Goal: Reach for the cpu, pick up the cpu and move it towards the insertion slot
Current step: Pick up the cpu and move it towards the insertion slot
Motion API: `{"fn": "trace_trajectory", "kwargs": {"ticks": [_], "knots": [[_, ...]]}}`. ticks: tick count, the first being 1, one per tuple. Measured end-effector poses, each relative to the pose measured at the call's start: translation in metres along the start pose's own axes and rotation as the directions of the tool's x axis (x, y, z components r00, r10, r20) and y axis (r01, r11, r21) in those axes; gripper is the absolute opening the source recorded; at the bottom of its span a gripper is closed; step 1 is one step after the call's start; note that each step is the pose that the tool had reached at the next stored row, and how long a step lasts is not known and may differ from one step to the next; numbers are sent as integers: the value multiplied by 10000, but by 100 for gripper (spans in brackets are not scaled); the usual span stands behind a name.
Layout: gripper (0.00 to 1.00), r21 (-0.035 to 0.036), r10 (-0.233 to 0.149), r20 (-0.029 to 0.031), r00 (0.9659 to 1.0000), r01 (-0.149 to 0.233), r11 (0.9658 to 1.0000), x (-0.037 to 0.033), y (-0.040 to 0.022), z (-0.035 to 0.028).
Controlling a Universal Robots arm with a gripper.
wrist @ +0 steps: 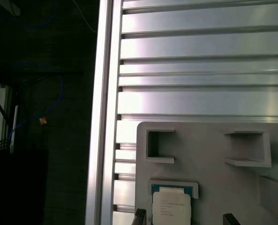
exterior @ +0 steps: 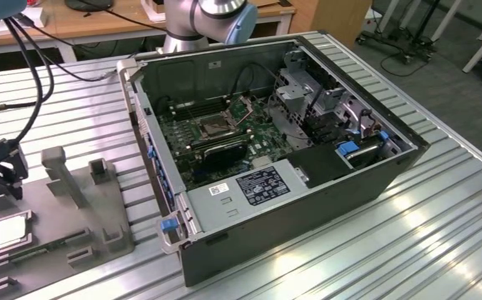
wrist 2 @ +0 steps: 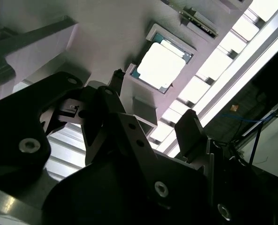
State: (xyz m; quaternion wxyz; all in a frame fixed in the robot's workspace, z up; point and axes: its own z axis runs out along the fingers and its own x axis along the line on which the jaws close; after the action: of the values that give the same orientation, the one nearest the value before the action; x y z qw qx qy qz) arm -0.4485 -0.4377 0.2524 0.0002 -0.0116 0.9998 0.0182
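Reach nearly done, pickup not yet: the jaws, open and empty, hover close over the cpu [wrist 2: 161, 65], which lies unlifted in its grey holder [exterior: 61, 222], with the insertion slot [exterior: 214, 127] well apart from the cpu.

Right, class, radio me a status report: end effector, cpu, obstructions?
End effector open, above the cpu. Cpu lying in the grey holder, not gripped. Insertion slot inside the open case, case wall between.
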Motion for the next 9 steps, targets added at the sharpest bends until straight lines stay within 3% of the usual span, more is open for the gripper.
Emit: {"fn": "trace_trajectory", "kwargs": {"ticks": [4, 9], "knots": [[71, -3, 0, 0, 10000, 0, 10000, 5, -3, 67], [71, -12, 0, 0, 10000, 0, 10000, 5, -3, 76]]}}
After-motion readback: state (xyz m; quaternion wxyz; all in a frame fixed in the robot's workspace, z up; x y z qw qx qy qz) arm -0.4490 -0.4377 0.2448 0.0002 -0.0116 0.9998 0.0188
